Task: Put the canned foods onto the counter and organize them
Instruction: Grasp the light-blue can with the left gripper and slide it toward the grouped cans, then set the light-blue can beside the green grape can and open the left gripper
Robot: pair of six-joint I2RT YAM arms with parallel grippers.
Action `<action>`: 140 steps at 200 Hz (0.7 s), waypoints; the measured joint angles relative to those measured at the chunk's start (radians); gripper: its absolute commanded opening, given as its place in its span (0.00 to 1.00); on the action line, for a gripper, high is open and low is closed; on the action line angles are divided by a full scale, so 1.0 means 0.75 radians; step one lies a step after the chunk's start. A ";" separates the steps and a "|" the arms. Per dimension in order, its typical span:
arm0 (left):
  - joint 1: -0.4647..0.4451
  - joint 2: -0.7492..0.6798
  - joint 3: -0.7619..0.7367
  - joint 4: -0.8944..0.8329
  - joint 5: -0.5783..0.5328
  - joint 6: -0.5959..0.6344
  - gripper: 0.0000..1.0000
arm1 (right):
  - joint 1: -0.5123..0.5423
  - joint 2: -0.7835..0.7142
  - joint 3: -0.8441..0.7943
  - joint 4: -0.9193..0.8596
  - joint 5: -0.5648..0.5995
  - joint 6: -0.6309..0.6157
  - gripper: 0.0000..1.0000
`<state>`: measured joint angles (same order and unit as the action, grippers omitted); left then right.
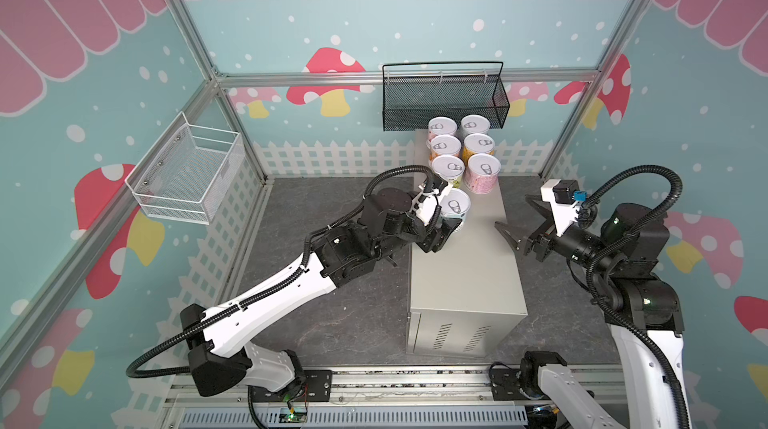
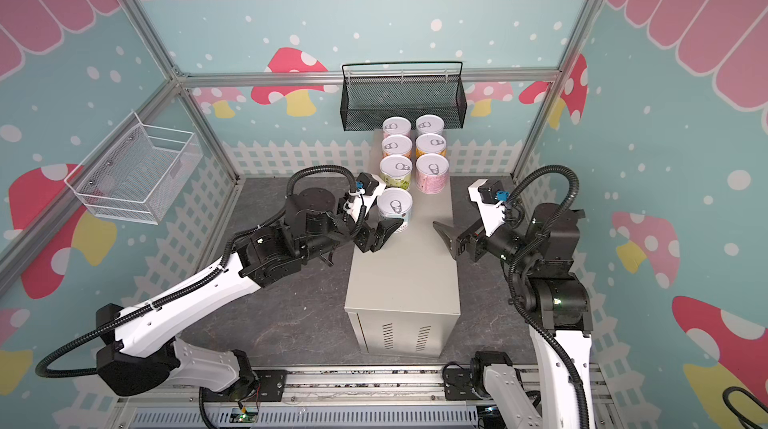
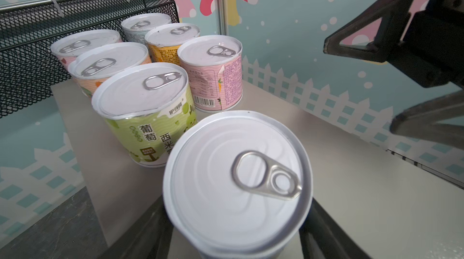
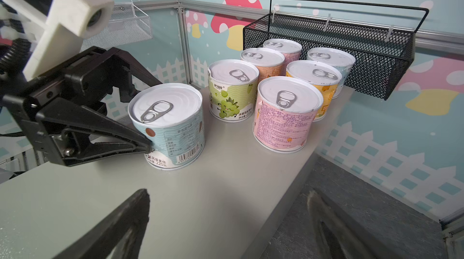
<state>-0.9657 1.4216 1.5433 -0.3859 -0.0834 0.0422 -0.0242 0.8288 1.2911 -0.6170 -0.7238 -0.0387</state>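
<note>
The counter (image 1: 465, 281) is a tall beige-grey cabinet standing in the middle in both top views. Several cans (image 1: 461, 148) stand in two rows at its far end, the nearest being a green can (image 4: 231, 94) and a pink can (image 4: 283, 117). In front of the green one, a white-blue can (image 1: 455, 206) stands upright on the counter top. My left gripper (image 1: 451, 217) is shut on it, one finger (image 4: 120, 134) pressed against its label. My right gripper (image 1: 512, 210) hangs open over the counter's right edge, holding nothing.
A black mesh basket (image 1: 444, 102) hangs on the back rail just behind the rows of cans. A white wire basket (image 1: 187, 173) hangs on the left wall. Dark grey floor (image 1: 332, 323) surrounds the counter. Both arm bases sit on the front rail.
</note>
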 measured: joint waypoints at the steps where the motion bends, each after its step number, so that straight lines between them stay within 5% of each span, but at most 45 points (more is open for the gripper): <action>1: 0.000 0.000 0.000 0.001 0.001 0.001 0.74 | 0.000 0.000 0.000 0.000 0.000 0.000 1.00; 140: 0.065 0.030 0.000 0.052 0.049 -0.001 0.74 | 0.001 0.000 0.000 0.000 0.001 -0.009 0.99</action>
<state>-0.9173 1.4441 1.5433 -0.3466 -0.0467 0.0418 -0.0238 0.8288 1.2911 -0.6170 -0.7235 -0.0452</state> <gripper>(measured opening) 0.743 0.994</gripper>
